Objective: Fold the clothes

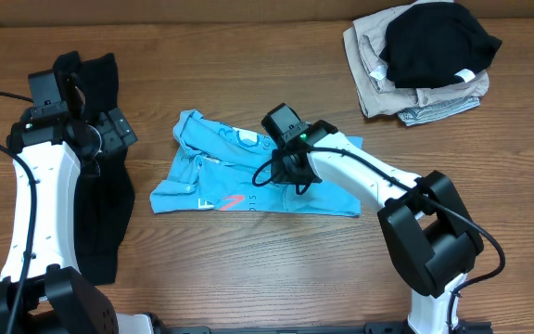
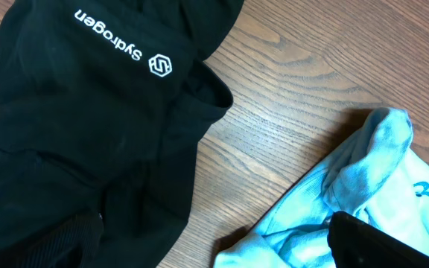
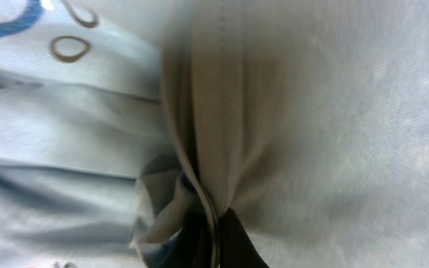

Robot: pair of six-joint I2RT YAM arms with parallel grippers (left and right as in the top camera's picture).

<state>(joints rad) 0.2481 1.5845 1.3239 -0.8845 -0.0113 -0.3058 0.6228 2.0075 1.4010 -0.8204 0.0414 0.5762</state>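
Right gripper (image 3: 216, 231) low — tight on blue T-shirt (image 1: 202, 176)

Light blue T-shirt (image 1: 197, 172): soft matt cloth, creased. Black garment (image 2: 51, 112): matt cloth. Table (image 1: 248, 74): smooth wood grain.

A: Room on the desk (image 1: 248, 65)?
B: Bare strip between black garment (image 1: 100, 218) and shirt (image 1: 207, 181). Back middle and front edge are bare too.
A: Blockers?
B: Pile (image 1: 425, 65) fills back right corner. Right arm (image 1: 364, 176) lies across shirt's right half. Left arm (image 1: 35, 186) hangs over the black garment.
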